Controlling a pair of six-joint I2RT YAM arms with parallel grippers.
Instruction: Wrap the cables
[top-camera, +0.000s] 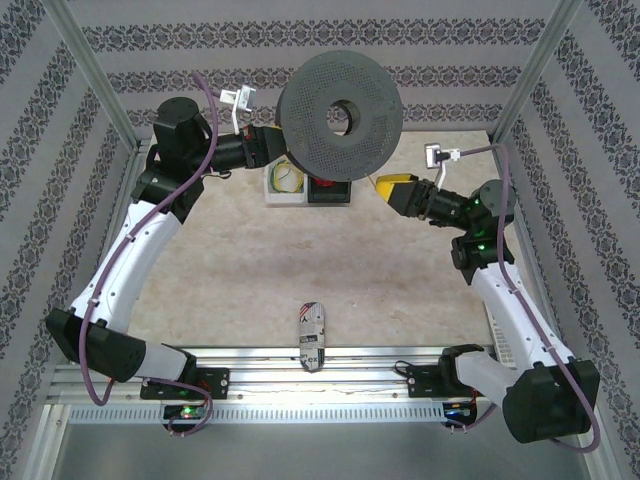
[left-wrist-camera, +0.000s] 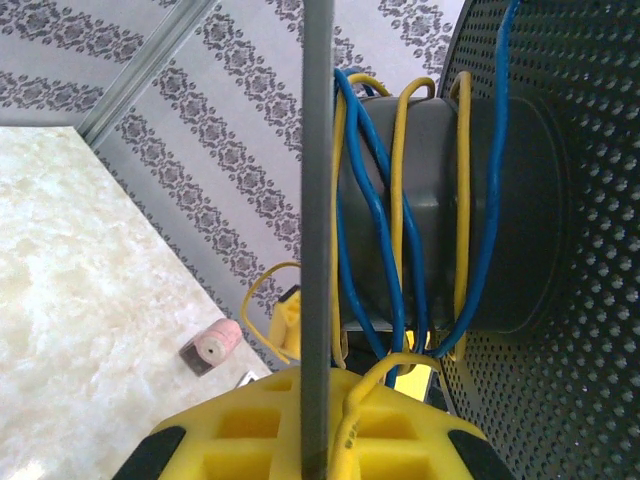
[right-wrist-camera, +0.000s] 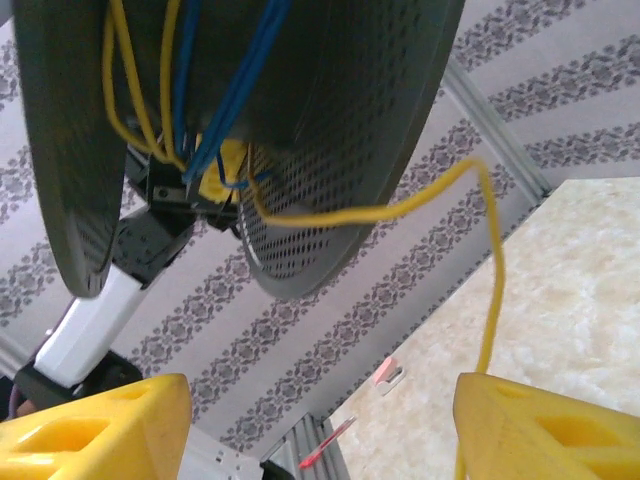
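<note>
My left gripper (top-camera: 268, 146) (left-wrist-camera: 320, 415) is shut on the edge of one flange of a dark grey perforated spool (top-camera: 310, 90) (left-wrist-camera: 600, 300), holding it up above the back of the table. Yellow cable (left-wrist-camera: 400, 180) and blue cable (left-wrist-camera: 375, 210) are wound loosely round the spool's hub. One loose yellow strand (right-wrist-camera: 420, 200) hangs from the spool (right-wrist-camera: 330, 120) and drops down beside one yellow finger (right-wrist-camera: 550, 430) of my right gripper (right-wrist-camera: 320, 425). That gripper (top-camera: 385, 184) is open, just right of and below the spool, with the loose strand between its fingers.
A white box (top-camera: 285, 180) with coiled yellow wire and a black box (top-camera: 328, 190) stand under the spool at the back. A small patterned object (top-camera: 312, 335) lies near the front edge. A pink item (left-wrist-camera: 212, 345) and a red pen (right-wrist-camera: 325, 445) lie by the wall.
</note>
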